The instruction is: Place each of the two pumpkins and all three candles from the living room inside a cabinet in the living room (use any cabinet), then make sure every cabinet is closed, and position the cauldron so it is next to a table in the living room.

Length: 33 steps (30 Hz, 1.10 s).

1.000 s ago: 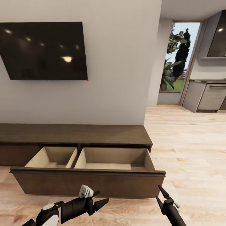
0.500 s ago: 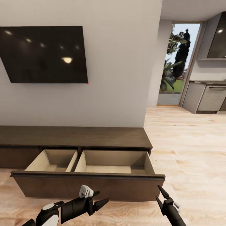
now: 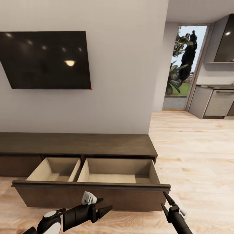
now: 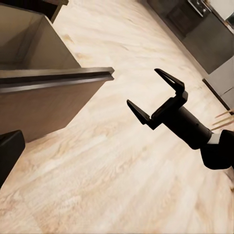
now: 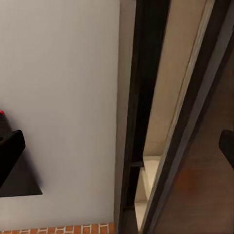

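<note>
The long, low dark brown cabinet [image 3: 78, 143] stands against the wall, with one wide drawer [image 3: 91, 191] pulled out. The drawer's two tan compartments hold nothing. My left gripper [image 3: 106, 204] hangs open and empty just in front of the drawer front. My right gripper [image 3: 163, 199] is open and empty too, near the drawer's right corner. The left wrist view shows the right gripper [image 4: 144, 88] open over the floor beside the drawer front [image 4: 48, 100]. The right wrist view looks along the drawer's edge [image 5: 195, 122]. The pumpkins, candles and cauldron are out of view.
A black TV [image 3: 45, 60] hangs on the wall above the cabinet. Light wooden floor [image 3: 195, 156] stretches to the right towards a kitchen [image 3: 216, 100] and a glass door [image 3: 183, 65].
The whole picture has shifted down a little and the cabinet looks slightly smaller, so the camera has moved. Both grippers hold the same open pose.
</note>
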Motion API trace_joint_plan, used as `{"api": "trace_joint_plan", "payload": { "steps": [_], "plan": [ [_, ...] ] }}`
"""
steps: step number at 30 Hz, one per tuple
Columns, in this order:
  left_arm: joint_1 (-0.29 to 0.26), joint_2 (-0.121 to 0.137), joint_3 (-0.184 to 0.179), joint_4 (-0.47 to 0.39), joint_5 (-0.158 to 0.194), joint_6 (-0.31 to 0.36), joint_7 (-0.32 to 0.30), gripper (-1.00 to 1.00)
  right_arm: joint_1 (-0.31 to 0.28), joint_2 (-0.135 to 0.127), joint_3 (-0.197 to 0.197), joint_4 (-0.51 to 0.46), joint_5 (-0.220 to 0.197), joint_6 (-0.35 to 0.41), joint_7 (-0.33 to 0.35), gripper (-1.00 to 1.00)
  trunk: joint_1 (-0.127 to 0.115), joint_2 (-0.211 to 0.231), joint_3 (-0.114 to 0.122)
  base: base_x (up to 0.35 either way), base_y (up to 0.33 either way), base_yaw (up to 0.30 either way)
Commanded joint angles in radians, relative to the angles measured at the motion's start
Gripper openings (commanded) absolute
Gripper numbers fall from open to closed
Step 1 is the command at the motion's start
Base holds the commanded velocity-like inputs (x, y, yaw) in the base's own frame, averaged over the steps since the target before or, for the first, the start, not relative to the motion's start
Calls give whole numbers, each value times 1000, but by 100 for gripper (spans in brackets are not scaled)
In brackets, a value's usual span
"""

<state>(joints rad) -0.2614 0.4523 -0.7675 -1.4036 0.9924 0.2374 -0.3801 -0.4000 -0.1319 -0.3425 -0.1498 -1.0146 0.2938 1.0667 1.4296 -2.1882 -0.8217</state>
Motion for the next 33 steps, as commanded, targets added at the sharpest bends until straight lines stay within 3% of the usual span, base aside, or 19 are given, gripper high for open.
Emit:
{"api": "trace_joint_plan", "payload": {
  "steps": [1, 12, 20, 26, 33],
  "plan": [
    [-1, 0, -1, 3, 11, 6, 0, 100, 0, -2, 3, 2, -9, 6, 1, 100, -4, 7, 2, 0, 0, 0],
    [-1, 1, -1, 26, 11, 6, 24, 100, 9, -18, 7, 4, -3, -147, -40, 100, -46, 84, 37, 0, 0, 0],
    [-1, 2, -1, 27, 11, 5, 152, 100, 71, -60, 19, -7, 8, -165, -100, 100, -77, 140, 62, 0, 0, 0],
    [-1, 2, 1, 30, 11, 5, 179, 100, 87, -73, 25, -10, 62, -168, -150, 100, -100, 182, 81, 0, 0, 0],
    [-1, 2, 0, 99, 12, 5, 184, 100, 96, -79, 27, -10, 94, -169, -161, 100, -127, 231, 102, 0, 0, 0]
  ]
}}
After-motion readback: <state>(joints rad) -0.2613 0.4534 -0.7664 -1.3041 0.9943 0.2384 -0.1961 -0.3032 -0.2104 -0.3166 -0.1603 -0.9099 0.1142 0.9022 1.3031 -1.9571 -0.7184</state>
